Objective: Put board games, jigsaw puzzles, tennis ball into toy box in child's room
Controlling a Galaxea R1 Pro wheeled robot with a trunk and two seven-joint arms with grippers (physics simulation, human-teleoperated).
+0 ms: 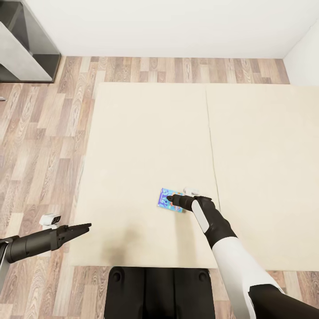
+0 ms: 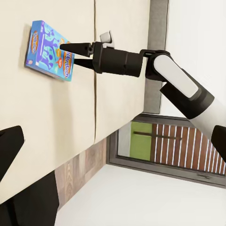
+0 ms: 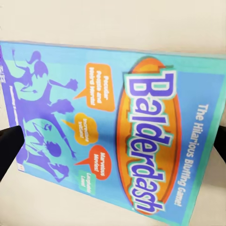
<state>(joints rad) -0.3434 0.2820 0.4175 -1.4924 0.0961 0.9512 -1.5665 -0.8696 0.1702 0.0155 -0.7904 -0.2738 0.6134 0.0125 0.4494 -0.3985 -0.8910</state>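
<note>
- A blue board game (image 1: 169, 200), titled "Balderdash" in the right wrist view (image 3: 117, 127), lies flat on the beige bed (image 1: 146, 146), near the seam between the two mattress halves (image 1: 212, 146).
- The right pincer (image 1: 172, 199) reaches over the game box; in the left wrist view (image 2: 66, 52) its two dark fingers (image 2: 77, 46) stand apart, one above and one below the box's near edge, not clamped.
- Whether the fingers touch the box I cannot tell.
- The left pincer (image 1: 87, 227) hangs at the bed's left edge, over the plank floor (image 1: 40, 146), well apart from the game; its fingers are wide apart.
- A white wall (image 1: 168, 26) runs beyond the bed, with a dark grey cabinet (image 1: 24, 48) in the corner.
</note>
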